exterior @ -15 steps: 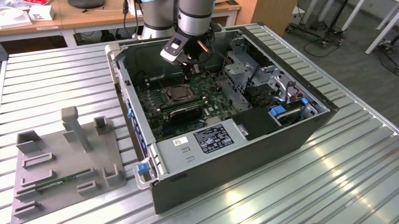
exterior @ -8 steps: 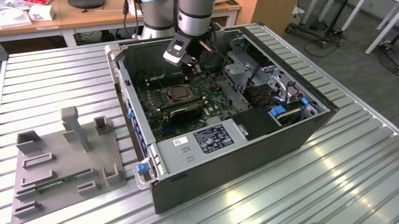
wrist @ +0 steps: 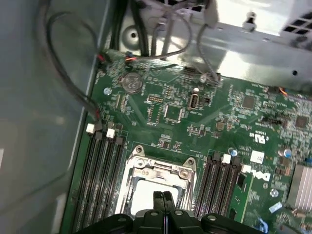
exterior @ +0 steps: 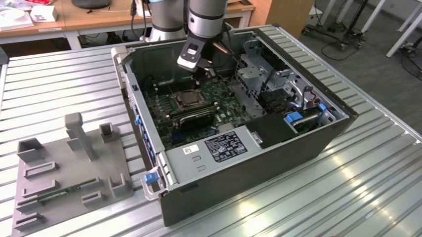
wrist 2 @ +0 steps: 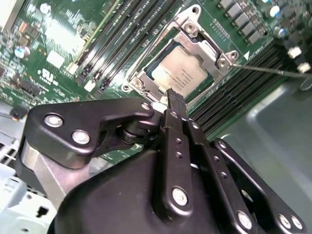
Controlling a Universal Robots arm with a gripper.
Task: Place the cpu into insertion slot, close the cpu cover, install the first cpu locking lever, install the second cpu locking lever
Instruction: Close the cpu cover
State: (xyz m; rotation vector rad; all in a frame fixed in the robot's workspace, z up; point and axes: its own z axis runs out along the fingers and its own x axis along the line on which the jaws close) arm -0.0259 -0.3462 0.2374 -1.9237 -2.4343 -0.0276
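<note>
Tool: black two-finger tool (wrist 2: pixel 173 97), its fingers pressed together with nothing between them; it hangs inside the open dark computer case (exterior: pixel 264 148) that stands on the ribbed metal counter (exterior: pixel 59 84).
Cpu: small flat square silvery-tan cpu (wrist 2: pixel 179 73), directly below the tool's fingertips and just ahead of them, lying flat in the square dark insertion slot (wrist 2: pixel 163 50) on the green motherboard (wrist: pixel 219 122).
Cover: thin silvery metal cpu cover (wrist 2: pixel 202 46), down around the chip, which shows through its window.
Lever: a thin silvery wire lever (wrist 2: pixel 268 69) runs out from the cover's corner, off to one side of the tool; whether it is latched I cannot tell.
Handling: the chip looks light, stiff and fragile, best taken by its edges. The cover looks stiff and hinged. The wire likely springs, so press near its free end.
</note>
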